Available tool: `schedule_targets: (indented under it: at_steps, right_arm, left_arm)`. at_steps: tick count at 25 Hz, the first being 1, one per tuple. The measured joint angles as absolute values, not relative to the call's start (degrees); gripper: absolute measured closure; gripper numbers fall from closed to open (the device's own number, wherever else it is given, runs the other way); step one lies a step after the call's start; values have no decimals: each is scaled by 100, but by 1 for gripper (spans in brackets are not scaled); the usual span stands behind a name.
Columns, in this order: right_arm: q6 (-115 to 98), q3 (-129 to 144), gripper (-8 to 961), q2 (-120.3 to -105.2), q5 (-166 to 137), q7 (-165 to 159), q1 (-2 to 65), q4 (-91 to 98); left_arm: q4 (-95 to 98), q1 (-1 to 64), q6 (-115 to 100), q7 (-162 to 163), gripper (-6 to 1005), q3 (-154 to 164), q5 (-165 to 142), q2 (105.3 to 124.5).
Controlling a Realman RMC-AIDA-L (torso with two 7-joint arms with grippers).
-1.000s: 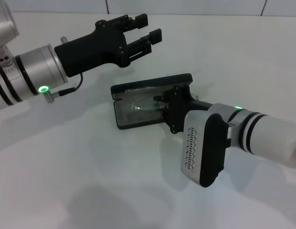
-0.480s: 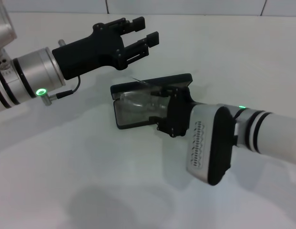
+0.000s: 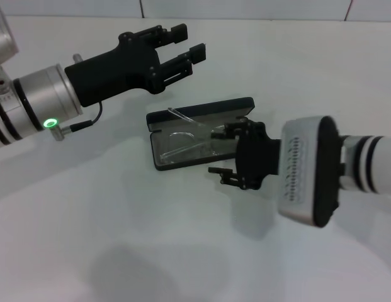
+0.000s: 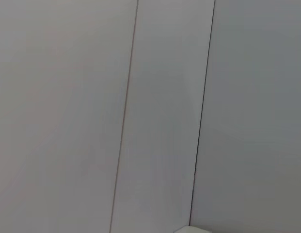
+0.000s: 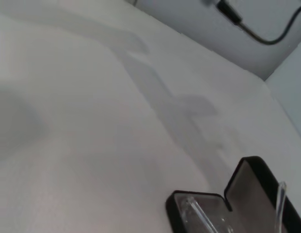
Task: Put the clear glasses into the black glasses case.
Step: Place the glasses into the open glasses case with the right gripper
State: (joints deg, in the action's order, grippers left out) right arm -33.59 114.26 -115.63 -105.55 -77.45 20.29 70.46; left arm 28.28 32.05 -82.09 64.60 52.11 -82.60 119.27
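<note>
From the head camera, the black case [image 3: 198, 133] lay open on the white table [image 3: 119, 239], its long axis running left to right and tilted slightly away toward the right, lid raised at the far side; the clear glasses [image 3: 186, 135] rested in the tray, though one clear temple arm stuck up and leaned over the lid's near edge rather than lying flat; the right gripper [image 3: 228, 151] sat just beside the case's right end, on its near side, fingers spread apart and holding nothing, plainly the nearer of the two; the left gripper [image 3: 186, 43] hovered well apart, up and behind the case to the left, its fingers parted and empty; judged from this, the glasses looked mostly in, with the raised temple likely to foul the lid on closing. The left wrist camera showed only blank wall panels, with no case or glasses in sight. The right wrist camera caught one end of the case [image 5: 237, 194] at the frame's edge, grey lining showing, with clear glasses [image 5: 198, 221] inside and a clear temple [image 5: 280, 204] standing above the lid.
</note>
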Motion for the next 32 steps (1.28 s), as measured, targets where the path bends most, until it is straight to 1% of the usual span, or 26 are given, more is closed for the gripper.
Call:
schedule_targets:
  at_steps: [4, 7, 11, 18, 22, 25, 27, 32]
  right_arm:
    - [-4409, 10780, 397, -11563, -10524, -7800, 1970, 7192]
    - [-4685, 10467, 397, -11577, -10401, -7815, 1939, 7212]
    - [-4520, 10477, 396, -11596, -10195, -7775, 1979, 7141]
    - [-3565, 10940, 395, -11611, -10075, -7789, 2107, 7148]
    - [-3167, 11254, 394, -11618, -9965, -7819, 2401, 6849]
    - [-3189, 11411, 394, -11619, -9882, -7955, 2770, 6464]
    - [-3364, 11432, 394, -11617, -9873, -8074, 2901, 6359]
    - [-3654, 11391, 393, -11597, -9937, -8116, 2791, 6502]
  left_arm:
    - [2838, 3166, -8209, 6454, 445, 5212, -8264, 11919]
    - [2843, 3178, -8209, 6433, 445, 5212, -8270, 11918]
    - [2849, 3205, -8209, 6420, 445, 5212, -8280, 11921]
    - [2850, 3202, -8209, 6417, 445, 5229, -8288, 11914]
    - [2850, 3192, -8209, 6409, 445, 5230, -8289, 11915]
    - [2850, 3181, -8209, 6407, 446, 5227, -8289, 11917]
    - [2850, 3164, -8209, 6407, 446, 5219, -8289, 11918]
    - [2848, 3096, -8209, 6407, 446, 5210, -8287, 11909]
